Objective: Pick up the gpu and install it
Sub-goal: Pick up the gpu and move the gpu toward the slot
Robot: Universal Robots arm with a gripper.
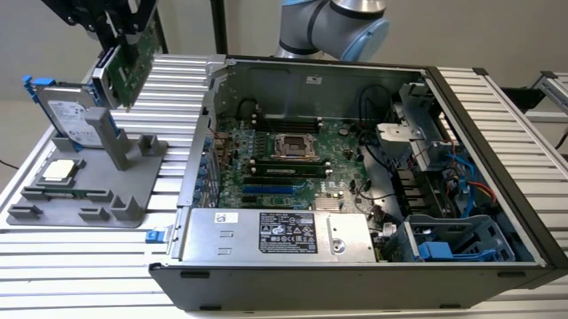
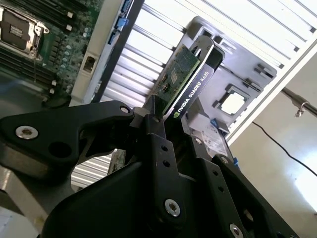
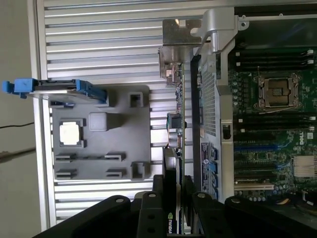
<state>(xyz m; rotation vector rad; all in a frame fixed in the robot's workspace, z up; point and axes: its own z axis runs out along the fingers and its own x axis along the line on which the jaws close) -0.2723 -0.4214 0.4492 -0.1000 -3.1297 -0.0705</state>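
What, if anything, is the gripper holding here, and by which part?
The gripper holds the gpu, clamped across its flat faces near the middle of its length.

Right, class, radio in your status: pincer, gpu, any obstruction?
Pincer shut on gpu. Held aloft between grey holder and open case, not yet seated. No obstruction seen.

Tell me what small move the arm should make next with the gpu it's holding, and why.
Probably carry it sideways toward the exterior view's right. The gripper is shut on the gpu, which hangs in the air near the gray holder, outside the open computer case, whose blue expansion slots sit empty.
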